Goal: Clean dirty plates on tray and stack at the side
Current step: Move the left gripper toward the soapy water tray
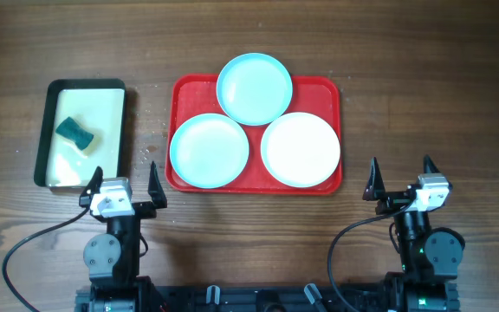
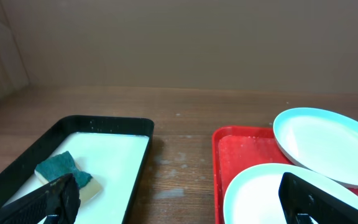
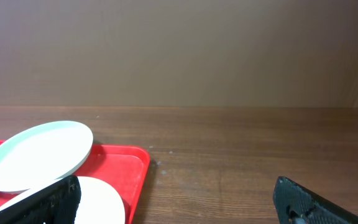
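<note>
Three plates lie on the red tray point(image 1: 184, 87). A light blue plate point(image 1: 254, 88) sits at the back, resting partly on the other two. A second light blue plate point(image 1: 209, 151) is front left and a white plate point(image 1: 300, 149) is front right. My left gripper point(image 1: 124, 184) is open and empty, near the table's front edge, just left of the tray. My right gripper point(image 1: 401, 178) is open and empty, right of the tray. The left wrist view shows the tray point(image 2: 229, 155) and both blue plates point(image 2: 328, 144) point(image 2: 253, 199). The right wrist view shows the tray point(image 3: 126, 165), the back blue plate point(image 3: 36, 154) and the white plate point(image 3: 101, 202).
A dark-rimmed cream pan point(image 1: 111, 130) stands left of the tray and holds a teal sponge point(image 1: 76, 132). The pan point(image 2: 120, 155) and sponge point(image 2: 64, 169) also show in the left wrist view. Bare wooden table point(image 1: 431, 104) lies right of the tray.
</note>
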